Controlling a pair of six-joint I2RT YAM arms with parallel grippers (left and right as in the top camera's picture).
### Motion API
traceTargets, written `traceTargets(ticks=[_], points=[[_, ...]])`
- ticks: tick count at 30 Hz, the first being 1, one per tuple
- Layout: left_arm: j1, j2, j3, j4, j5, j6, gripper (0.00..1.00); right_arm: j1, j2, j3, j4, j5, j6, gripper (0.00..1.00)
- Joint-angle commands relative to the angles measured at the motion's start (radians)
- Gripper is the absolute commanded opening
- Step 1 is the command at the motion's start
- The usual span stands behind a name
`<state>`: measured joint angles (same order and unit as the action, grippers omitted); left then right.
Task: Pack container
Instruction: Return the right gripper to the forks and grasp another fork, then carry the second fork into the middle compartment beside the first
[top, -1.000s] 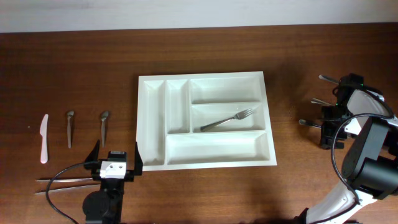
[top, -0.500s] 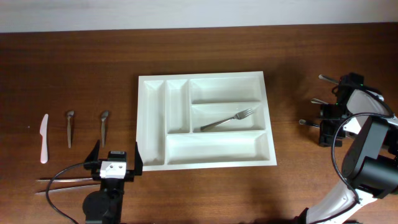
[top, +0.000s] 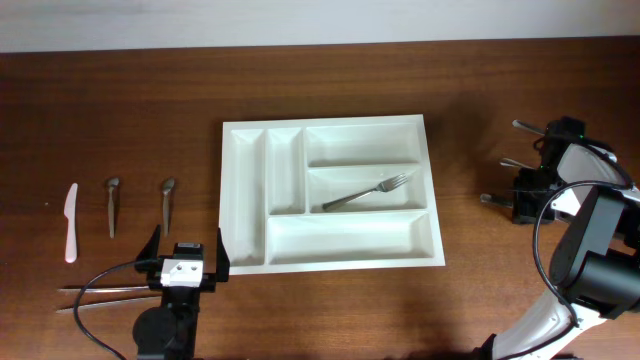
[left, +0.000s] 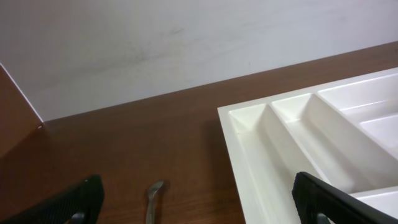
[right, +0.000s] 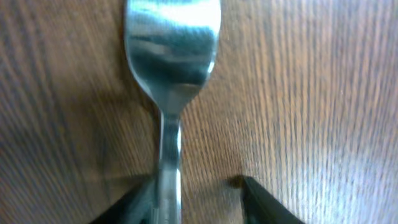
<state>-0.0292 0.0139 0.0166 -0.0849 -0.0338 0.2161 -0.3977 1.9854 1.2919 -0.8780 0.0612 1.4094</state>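
The container (top: 350, 238) lies just beside left pincer (top: 188, 240).

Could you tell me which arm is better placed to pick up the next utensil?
Probably the right: the right claw straddles a utensil by its handle on the table. The left claw hangs open, gripping nothing.
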Motion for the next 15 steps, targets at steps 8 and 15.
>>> traceTargets(ticks=[8, 15], points=[[0.006, -0.008, -0.008, 0.003, 0.011, -0.01, 0.99, 0.004, 0.018, 0.0, -0.021, -0.006, 0.0, 0.04], [0.006, -0.008, -0.008, 0.003, 0.011, -0.01, 0.99, 0.004, 0.002, 0.184, -0.207, 0.001, 0.0, 0.04]])
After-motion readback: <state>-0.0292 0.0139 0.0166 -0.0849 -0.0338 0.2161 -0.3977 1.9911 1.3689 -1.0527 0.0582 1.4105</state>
